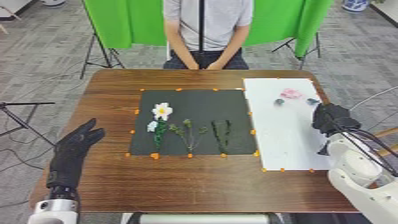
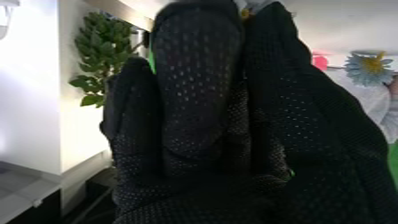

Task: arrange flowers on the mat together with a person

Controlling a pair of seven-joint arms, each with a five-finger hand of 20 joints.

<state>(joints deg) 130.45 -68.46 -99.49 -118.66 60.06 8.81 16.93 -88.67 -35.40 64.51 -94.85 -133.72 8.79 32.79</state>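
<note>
Left robot hand (image 1: 78, 146) nearest, fingers straight, empty, left of black mat (image 1: 191, 100); inward sweep could drag laid dark-green stems (image 1: 222, 136). Right robot hand (image 1: 336, 119) by white mat's (image 1: 284, 135) right edge, fingers curled closed, no grip seen; careless lift could brush nearby blue-grey bloom (image 1: 313, 101). White flower (image 1: 162, 111) on black mat. Pink flower (image 1: 290, 93) toward white mat's far end; hard pinch could crush petals.

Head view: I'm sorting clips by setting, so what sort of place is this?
Probably a robotics lab or filming studio: a bright green cloth backdrop, a thin black metal stand and a smooth white robot arm suggest it.
</note>
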